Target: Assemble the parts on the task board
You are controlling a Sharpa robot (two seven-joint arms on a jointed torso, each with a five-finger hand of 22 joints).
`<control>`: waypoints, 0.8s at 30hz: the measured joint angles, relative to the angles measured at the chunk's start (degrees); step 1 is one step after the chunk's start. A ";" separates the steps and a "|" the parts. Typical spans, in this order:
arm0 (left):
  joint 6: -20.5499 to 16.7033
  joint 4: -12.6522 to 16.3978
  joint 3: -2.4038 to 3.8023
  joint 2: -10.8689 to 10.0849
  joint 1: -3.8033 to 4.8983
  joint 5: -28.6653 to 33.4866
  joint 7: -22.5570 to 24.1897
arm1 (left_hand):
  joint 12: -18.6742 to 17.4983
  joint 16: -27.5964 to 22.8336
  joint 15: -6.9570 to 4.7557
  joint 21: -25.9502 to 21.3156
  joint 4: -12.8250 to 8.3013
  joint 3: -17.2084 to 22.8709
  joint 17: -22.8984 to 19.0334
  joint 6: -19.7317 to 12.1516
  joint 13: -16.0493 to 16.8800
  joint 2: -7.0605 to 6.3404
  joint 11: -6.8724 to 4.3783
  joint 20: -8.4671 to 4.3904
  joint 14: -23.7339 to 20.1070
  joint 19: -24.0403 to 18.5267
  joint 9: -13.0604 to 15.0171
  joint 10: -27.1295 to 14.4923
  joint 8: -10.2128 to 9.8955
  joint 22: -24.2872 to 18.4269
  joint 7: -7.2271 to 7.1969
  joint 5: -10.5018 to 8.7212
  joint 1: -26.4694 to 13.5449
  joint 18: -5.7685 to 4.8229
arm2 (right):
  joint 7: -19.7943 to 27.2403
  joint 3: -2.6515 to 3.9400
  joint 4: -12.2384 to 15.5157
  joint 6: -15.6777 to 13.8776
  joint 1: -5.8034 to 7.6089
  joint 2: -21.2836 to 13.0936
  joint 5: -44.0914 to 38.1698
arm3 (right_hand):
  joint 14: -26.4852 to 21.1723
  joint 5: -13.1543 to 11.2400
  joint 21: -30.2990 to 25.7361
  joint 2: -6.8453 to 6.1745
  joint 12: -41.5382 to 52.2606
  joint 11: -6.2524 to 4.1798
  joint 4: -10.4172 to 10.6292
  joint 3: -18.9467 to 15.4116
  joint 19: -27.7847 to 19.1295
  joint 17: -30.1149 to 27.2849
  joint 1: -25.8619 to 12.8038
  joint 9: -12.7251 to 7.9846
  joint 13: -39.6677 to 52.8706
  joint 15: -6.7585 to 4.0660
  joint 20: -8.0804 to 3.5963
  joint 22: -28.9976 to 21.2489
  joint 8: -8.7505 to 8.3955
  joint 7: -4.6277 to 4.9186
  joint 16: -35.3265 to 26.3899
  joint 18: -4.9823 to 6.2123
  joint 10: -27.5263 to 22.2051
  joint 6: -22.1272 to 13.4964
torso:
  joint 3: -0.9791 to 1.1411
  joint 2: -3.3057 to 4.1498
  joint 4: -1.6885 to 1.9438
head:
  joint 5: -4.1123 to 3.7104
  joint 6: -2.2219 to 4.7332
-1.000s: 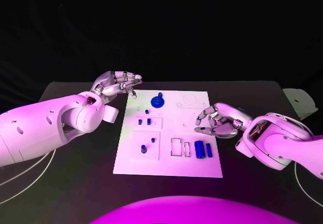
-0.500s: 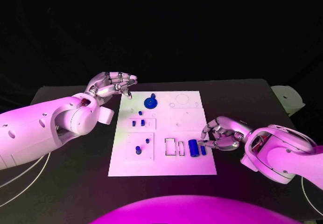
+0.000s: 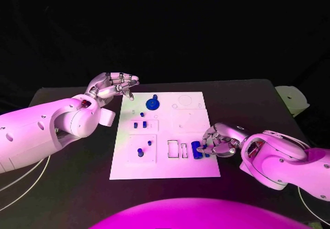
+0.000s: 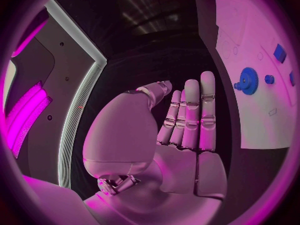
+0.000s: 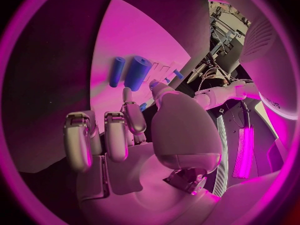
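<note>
Silver right hand (image 3: 219, 141) has dropped closer — fingertips now at the blue cylinders (image 3: 198, 150) on the task board (image 3: 165, 164), holding nothing. Left hand (image 3: 113, 85) stays loosely curled, empty, beyond the board's far corner.

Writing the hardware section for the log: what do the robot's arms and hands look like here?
Both arms have smooth, rounded white shells with small dark screw holes. The left arm and right arm each end in a silver, segmented, metallic hand: left hand, right hand. Thin pale cables loop on the table beneath the left arm.
</note>
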 measured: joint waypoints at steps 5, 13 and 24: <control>0.00 0.02 0.00 0.00 0.00 0.00 0.00 | 0.00 0.00 0.00 0.00 0.00 0.00 0.00 0.00 0.00 0.00 0.00 0.00 0.00 0.00 0.00 0.00 0.00 0.00 0.00 0.00 0.00 0.00 | -1.05 0.00 -0.87 0.12 -0.61 1.30 -1.19 | 0.00 0.00 0.11 0.10 0.30 0.00 -0.22 -0.23 0.00 -0.01 -0.14 0.07 0.17 0.00 0.00 0.00 0.00 -0.06 0.22 0.00 0.00 0.06 | 0.08 0.03 0.01 | 0.14 -0.07; 0.00 0.06 0.00 -0.07 0.00 0.00 0.00 | 0.00 0.00 0.00 0.00 0.00 0.00 0.00 0.00 0.00 0.00 0.00 0.00 0.00 0.00 0.00 0.00 0.00 0.00 0.00 0.00 0.00 0.00 | -1.94 0.00 -1.99 0.29 -1.06 2.68 -2.11 | 0.00 0.00 0.45 0.07 0.30 0.00 -0.06 -0.40 0.00 -0.01 -0.52 0.06 0.25 0.00 0.00 -0.01 0.23 -0.19 0.22 0.00 0.00 0.19 | 0.10 0.07 -0.01 | 0.30 -0.05; 0.01 0.23 -0.01 -0.18 0.00 0.00 0.00 | 0.00 0.00 0.00 0.00 0.00 0.00 0.01 0.00 0.00 0.00 0.00 0.00 0.00 0.00 0.06 0.00 0.00 0.00 0.00 0.00 0.00 0.00 | -2.49 0.14 -3.15 0.57 -2.27 4.91 -3.30 | 0.00 0.00 0.45 0.07 0.79 0.00 -0.30 -0.64 -0.01 -0.02 -0.52 0.43 0.76 0.01 0.01 -0.01 0.48 -0.17 0.22 0.00 0.42 0.21 | 0.08 0.08 -0.02 | 0.42 -0.19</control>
